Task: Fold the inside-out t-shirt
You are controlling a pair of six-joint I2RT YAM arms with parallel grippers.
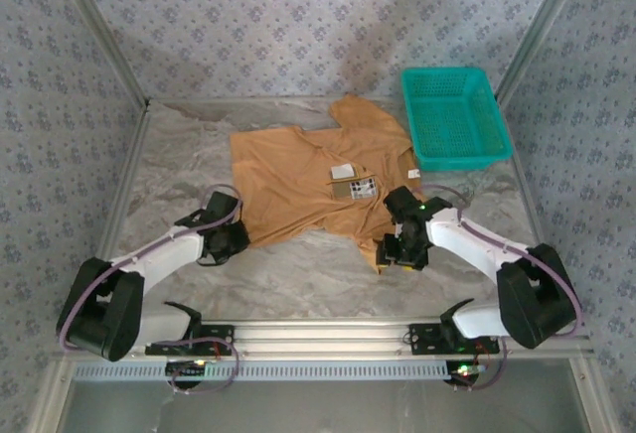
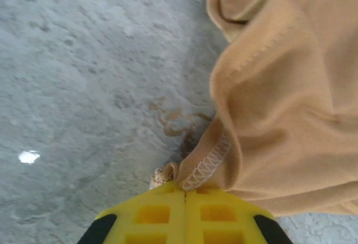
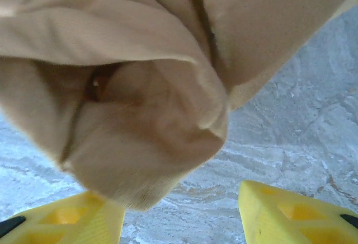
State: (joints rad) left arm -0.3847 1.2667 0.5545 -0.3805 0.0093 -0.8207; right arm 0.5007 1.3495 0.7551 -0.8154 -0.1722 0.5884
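Left pincer (image 2: 184, 192) clamps one t-shirt (image 1: 288, 175); right pincer (image 3: 180, 203) gapes, perhaps touching it.

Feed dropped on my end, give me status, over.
Left end effector shut on t-shirt hem. Right end effector open, cloth bunched before it. Teal basket far right.

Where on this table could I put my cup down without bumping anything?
Bare tabletop lies left of the t-shirt, up to the side rail, and along the near edge between the shirt's hem and the arms' mounting rail. Crowded: the far right, where the teal basket sits beside the shirt, and the shirt's near corners, at the left pincer and right pincer.
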